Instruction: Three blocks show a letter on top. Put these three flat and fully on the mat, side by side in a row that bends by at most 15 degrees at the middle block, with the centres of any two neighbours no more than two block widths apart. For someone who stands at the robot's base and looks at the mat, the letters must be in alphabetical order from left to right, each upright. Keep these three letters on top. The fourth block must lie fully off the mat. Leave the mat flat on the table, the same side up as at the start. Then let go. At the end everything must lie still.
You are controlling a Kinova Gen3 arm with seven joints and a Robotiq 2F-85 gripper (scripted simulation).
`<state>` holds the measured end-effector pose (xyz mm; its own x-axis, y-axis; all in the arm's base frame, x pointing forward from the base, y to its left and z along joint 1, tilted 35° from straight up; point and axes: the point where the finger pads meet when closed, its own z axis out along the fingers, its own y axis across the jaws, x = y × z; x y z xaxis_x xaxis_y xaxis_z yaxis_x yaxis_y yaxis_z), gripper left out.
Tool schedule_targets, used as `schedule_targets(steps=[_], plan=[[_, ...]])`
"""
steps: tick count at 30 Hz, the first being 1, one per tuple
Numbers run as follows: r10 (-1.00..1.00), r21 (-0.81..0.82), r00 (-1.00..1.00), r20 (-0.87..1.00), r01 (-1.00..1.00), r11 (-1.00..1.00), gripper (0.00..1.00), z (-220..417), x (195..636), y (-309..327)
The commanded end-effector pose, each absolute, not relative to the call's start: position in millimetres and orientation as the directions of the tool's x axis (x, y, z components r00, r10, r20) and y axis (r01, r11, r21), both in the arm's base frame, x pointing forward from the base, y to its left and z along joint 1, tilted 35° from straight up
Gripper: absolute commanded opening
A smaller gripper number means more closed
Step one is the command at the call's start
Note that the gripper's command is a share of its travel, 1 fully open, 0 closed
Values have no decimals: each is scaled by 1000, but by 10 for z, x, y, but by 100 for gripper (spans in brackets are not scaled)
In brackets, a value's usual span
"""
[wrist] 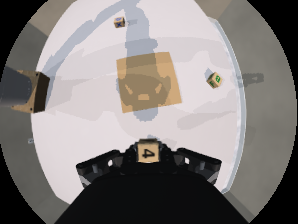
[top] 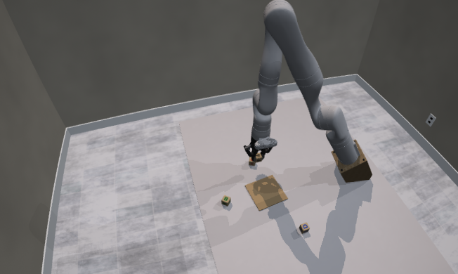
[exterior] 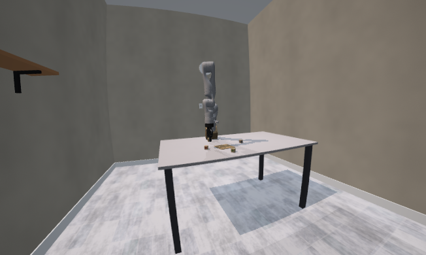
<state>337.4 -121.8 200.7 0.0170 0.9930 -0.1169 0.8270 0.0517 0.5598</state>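
So the gripper (wrist: 148, 163) is clamped on a block (wrist: 148, 152) marked 4, held just off the table (top: 337, 246) beside the mat (top: 266, 192). The green block (top: 225, 200) and blue block (top: 304, 227) sit off the mat.

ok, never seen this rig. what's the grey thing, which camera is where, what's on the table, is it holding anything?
The grey thing is a single robot arm bolted to a wooden base on a table. One picture looks down from high above, one stands across the room, and the round one is a camera at the arm's wrist, looking past the jaws. On the table lie a brown mat, a block with a green mark and a block with a blue mark, both off the mat. The gripper is shut on a third block, beside the mat. A fourth block sits by it in the overhead view, but its top is hard to read.
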Motion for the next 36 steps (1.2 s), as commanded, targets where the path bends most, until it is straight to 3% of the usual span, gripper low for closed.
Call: schedule_targets(steps=[1, 36], plan=[[993, 557, -8, -118, 827, 73, 26, 1990, 3406, -1137], [993, 558, -7, -119, 827, 73, 26, 1863, 3494, -1154]])
